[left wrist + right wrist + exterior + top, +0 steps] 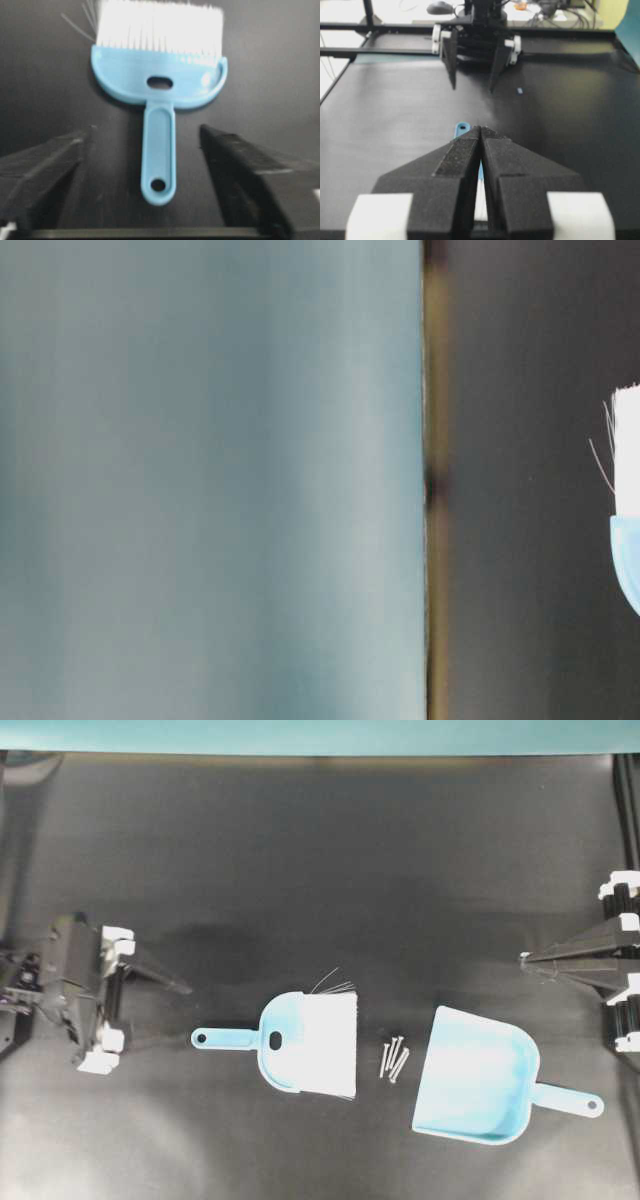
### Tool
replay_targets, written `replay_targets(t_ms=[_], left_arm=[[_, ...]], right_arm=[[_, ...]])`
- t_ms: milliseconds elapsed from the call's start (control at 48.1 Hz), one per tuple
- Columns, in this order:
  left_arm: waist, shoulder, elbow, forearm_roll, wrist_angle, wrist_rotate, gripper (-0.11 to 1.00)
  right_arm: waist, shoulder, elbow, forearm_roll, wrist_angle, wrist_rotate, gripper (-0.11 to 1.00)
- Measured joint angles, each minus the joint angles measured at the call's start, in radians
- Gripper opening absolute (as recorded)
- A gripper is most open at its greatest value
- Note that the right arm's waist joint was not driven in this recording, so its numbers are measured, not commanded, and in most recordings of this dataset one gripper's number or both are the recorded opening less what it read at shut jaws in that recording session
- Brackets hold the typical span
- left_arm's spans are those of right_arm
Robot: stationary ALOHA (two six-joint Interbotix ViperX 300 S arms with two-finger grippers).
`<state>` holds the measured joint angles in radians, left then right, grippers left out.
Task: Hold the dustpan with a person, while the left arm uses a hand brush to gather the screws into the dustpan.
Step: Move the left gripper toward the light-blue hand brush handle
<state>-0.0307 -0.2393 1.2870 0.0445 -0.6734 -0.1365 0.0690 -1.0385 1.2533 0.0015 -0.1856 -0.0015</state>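
Note:
The light blue hand brush (300,1040) lies flat on the black table, bristles toward the right and handle pointing left. Several small silver screws (394,1060) lie bunched between its bristles and the mouth of the light blue dustpan (475,1075), whose handle points right. My left gripper (178,1018) is open, just left of and above the handle end. In the left wrist view the brush (159,80) has its handle between the spread fingers of that gripper (146,129), untouched. My right gripper (525,960) is shut and empty, up-right of the dustpan. No person is in view.
A teal backdrop (320,735) runs along the far table edge and fills most of the table-level view (200,480), where only an edge of the brush (628,540) shows. The right wrist view looks past its shut gripper (481,129) at the left gripper (472,90).

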Motion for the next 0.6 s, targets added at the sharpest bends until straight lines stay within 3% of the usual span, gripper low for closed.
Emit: replay_targets(t_ms=[395,603], left_arm=[[0.003,0.390,-0.078,0.000,-0.305,0.005,0.87],[-0.029,0.483,-0.146,0.000,-0.324,0.025,0.87]], right_arm=[[0.000,-0.008,0.009,0.009,0.000,0.002,0.00],[-0.002,-0.012,0.012,0.009,0.003,0.002,0.00]])
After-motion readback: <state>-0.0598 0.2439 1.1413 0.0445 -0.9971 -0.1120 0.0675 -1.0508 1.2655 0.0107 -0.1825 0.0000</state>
